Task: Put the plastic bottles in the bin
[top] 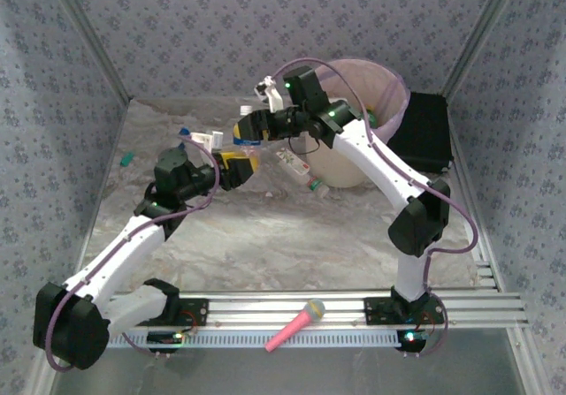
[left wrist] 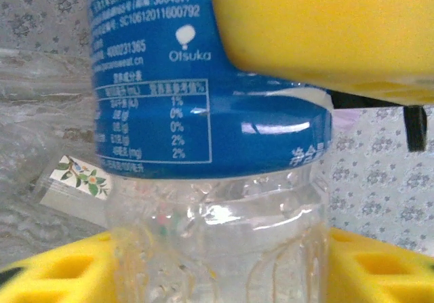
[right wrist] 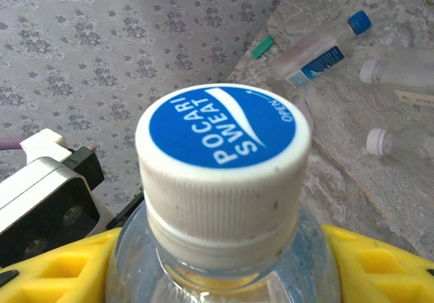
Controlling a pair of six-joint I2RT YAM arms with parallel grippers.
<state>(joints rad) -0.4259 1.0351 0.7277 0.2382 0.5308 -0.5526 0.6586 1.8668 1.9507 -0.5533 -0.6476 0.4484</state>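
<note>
Marbled table (top: 292, 236), scattered bottles (right wrist: 315, 57) — floral-papered walls (top: 221, 24)

The marbled table (top: 292, 236) spreads below my claws. Right of my right claw (top: 248, 130) the bin (top: 349, 170) stands on it, a black box (top: 424, 130) just beside, and plastic bottles (top: 305, 172) lie at the bin's foot. Beyond my left claw (top: 237, 167) lies a blue-capped bottle (right wrist: 319, 52), farther left a small green piece (top: 126, 159); well behind both claws a pink toy microphone (top: 296, 324) rests on the near rails (top: 354, 311).
</note>
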